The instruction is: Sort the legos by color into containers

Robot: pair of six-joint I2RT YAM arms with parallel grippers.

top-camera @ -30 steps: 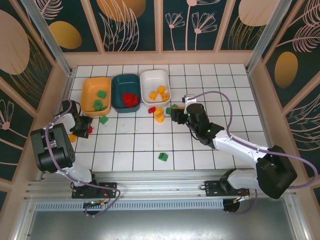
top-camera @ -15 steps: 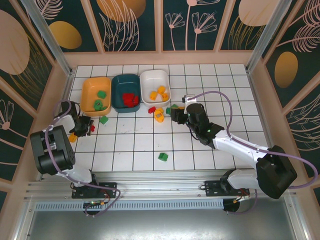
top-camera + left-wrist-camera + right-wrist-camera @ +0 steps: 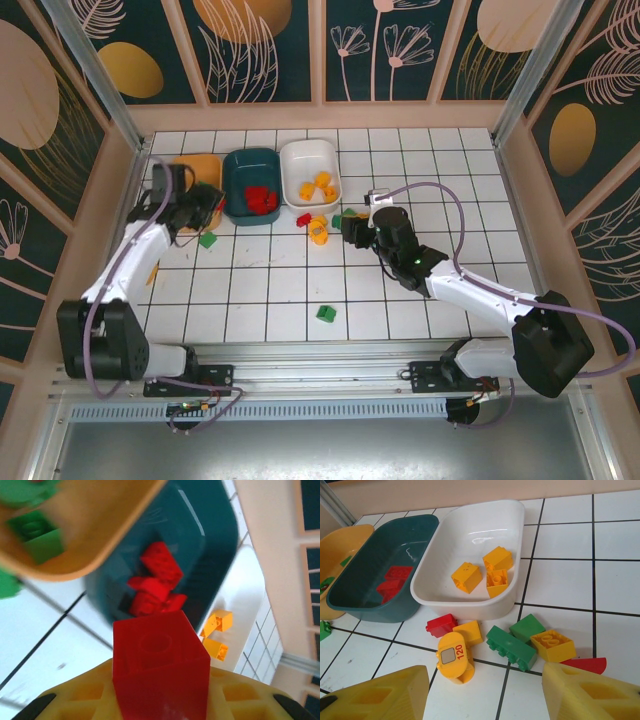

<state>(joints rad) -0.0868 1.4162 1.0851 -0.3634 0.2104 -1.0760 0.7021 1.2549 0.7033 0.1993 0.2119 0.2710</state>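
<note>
Lego (image 3: 160, 665) clamped, left hand (image 3: 206, 207) has swung toward teal tray (image 3: 250, 165).

Only one readable marking: red digits "120", printed sideways next to a grey square, on the yellow rounded brick (image 3: 454, 663). It lies on the table (image 3: 560, 580), just off the white tray's (image 3: 470, 611) near rim.
</note>
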